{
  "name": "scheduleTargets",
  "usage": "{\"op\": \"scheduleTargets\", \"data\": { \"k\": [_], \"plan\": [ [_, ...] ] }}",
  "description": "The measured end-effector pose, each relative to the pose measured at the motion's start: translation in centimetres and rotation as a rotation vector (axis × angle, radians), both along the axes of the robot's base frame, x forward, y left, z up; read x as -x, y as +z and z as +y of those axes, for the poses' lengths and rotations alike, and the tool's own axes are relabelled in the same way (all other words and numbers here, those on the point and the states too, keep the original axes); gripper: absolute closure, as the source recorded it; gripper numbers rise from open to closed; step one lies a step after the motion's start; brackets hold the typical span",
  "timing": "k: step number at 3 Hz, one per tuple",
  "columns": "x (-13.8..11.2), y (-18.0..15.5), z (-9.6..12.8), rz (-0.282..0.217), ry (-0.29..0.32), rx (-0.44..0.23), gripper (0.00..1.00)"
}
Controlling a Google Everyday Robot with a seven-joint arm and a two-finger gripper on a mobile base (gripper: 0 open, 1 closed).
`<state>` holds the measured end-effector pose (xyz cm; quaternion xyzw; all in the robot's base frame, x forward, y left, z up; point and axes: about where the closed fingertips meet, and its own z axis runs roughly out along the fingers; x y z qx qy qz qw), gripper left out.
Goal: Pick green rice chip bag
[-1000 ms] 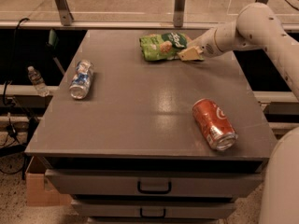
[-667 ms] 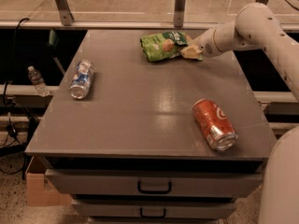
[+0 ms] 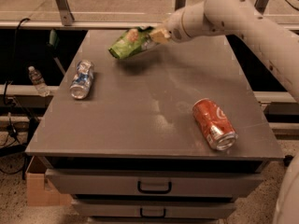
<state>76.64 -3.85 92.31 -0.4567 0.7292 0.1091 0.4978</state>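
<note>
The green rice chip bag is a crinkled light-green foil bag. It hangs tilted in the air above the far part of the grey table, with its shadow on the tabletop below it. My gripper is shut on the bag's right end and holds it up. The white arm reaches in from the upper right.
A red can lies on its side at the front right of the table. A blue-and-silver can lies on its side at the left. Drawers with handles sit under the tabletop. A plastic bottle stands off the table to the left.
The bag lay on the far table with the gripper at its right end. Now the gripper holds it lifted off the surface.
</note>
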Motion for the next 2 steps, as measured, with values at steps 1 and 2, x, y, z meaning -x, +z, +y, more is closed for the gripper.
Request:
{"op": "scheduleTargets", "data": {
  "k": [1, 2],
  "plan": [
    [1.97, 7.13, 5.70, -0.166, 0.020, 0.001, 1.00],
    [1.96, 7.02, 5.73, -0.164, 0.021, 0.001, 1.00]
  ]
}}
